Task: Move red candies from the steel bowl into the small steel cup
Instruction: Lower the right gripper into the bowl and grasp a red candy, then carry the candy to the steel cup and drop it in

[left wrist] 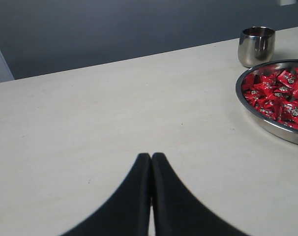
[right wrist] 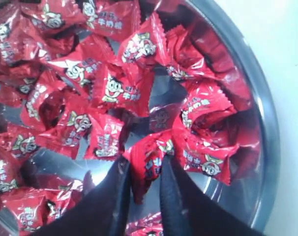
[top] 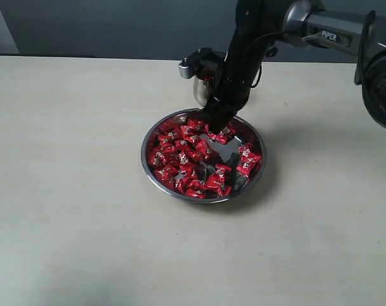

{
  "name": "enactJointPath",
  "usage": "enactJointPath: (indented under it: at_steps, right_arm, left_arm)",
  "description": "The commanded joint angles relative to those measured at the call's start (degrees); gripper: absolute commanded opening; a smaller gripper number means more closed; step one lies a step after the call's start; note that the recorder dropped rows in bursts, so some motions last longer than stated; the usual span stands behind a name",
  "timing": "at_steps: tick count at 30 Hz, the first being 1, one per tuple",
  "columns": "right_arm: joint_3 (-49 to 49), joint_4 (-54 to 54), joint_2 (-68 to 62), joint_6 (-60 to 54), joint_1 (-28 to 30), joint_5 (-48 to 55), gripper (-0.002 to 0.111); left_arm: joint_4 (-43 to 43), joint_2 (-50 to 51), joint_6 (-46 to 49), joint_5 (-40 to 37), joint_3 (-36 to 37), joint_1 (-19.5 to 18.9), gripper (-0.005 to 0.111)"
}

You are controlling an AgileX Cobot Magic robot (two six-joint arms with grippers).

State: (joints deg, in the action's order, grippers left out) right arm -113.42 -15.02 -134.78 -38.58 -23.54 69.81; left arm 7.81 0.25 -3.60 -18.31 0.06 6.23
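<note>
The steel bowl (top: 150, 167) sits mid-table, filled with red candies (top: 180, 159). Behind it stands the small steel cup (top: 200, 92), partly hidden by the right arm. My right gripper (top: 220, 127) is raised above the bowl's far side. In the right wrist view that gripper (right wrist: 145, 164) is shut on one red candy (right wrist: 148, 164), with more red candies (right wrist: 114, 88) below it in the bowl (right wrist: 267, 123). My left gripper (left wrist: 151, 157) is shut and empty over bare table, far from the bowl (left wrist: 267, 125) and the cup (left wrist: 256, 45); it does not show in the exterior view.
The pale table (top: 65, 191) spreads wide on all sides of the bowl. A dark wall runs behind the table's far edge (top: 85, 56). The right arm's body (top: 327, 32) hangs over the back right.
</note>
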Motion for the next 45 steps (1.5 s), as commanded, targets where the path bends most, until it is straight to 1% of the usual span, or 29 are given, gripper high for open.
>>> enactJointPath:
  at_steps: [1,3,12,23,30,34,39,43,44,45]
  right_arm:
    - [0.3,0.4,2.6,-0.3,0.1,0.2,-0.001]
    - [0.3,0.4,3.5,-0.3,0.1,-2.4,-0.001]
    - [0.3,2.1,5.2,-0.3,0.2,-19.7,-0.001]
    - [0.3,5.0,5.1,-0.2,0.9,-31.5,-0.001]
    - [0.3,3.8,3.0,-0.2,3.3,-32.2,-0.001]
    - [0.3,2.4,1.3,-0.6,3.5,-33.3,-0.001]
    - [0.3,-2.7,0.9,-3.3,3.5,-34.9,-0.001]
    - [0.3,-3.6,0.9,-3.3,3.5,-35.8,-0.001]
    - [0.3,-3.6,0.9,-3.3,3.5,-35.8,0.002]
    - [0.3,-3.6,0.9,-3.3,3.5,-35.8,0.006]
  left_arm:
    - [-0.1,-0.2,-0.3,0.5,-0.1,0.2,0.000]
    - [-0.1,-0.2,-0.3,0.5,-0.1,0.2,0.000]
    - [-0.1,-0.2,-0.3,0.5,-0.1,0.2,0.000]
    - [-0.1,-0.2,-0.3,0.5,-0.1,0.2,0.000]
    - [-0.1,-0.2,-0.3,0.5,-0.1,0.2,0.000]
    - [-0.1,-0.2,-0.3,0.5,-0.1,0.2,0.000]
    - [-0.1,-0.2,-0.3,0.5,-0.1,0.2,0.000]
    - [-0.1,-0.2,-0.3,0.5,-0.1,0.2,0.000]
    - [-0.1,-0.2,-0.3,0.5,-0.1,0.2,0.000]
    - [-0.1,-0.2,-0.3,0.5,-0.1,0.2,0.000]
